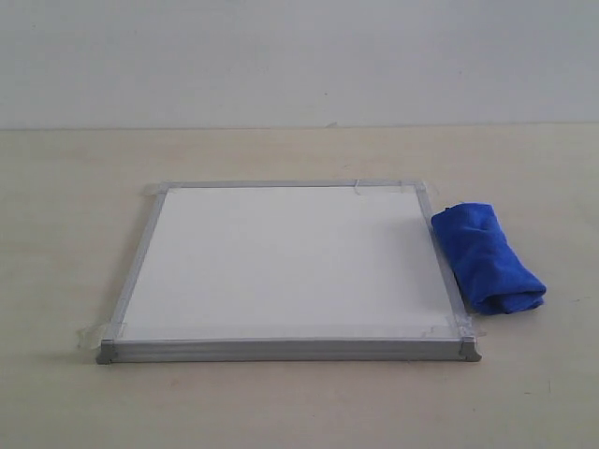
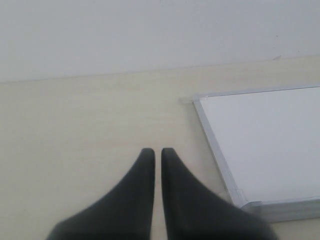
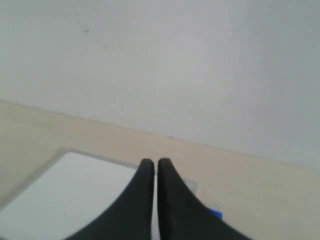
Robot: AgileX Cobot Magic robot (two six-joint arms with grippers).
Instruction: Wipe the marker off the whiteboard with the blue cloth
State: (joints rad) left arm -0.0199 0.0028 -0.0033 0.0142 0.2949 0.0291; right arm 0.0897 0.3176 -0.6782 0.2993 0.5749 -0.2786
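Royal-blue and fuzzy, bunched into a roll: the blue cloth (image 1: 487, 257), lying on the pale table (image 1: 75, 187) just beside the right edge of the whiteboard (image 1: 281, 262), at or against its grey frame. Flat on the table, white face up, clear tape at the corners. Seen from the left wrist: left gripper (image 2: 157, 152) above bare table beside the board's left edge, black fingers drawn almost together, gripping nothing. From the right wrist: right gripper (image 3: 153, 162) pointing toward the board's corner near the cloth, fingers likewise closed and empty.
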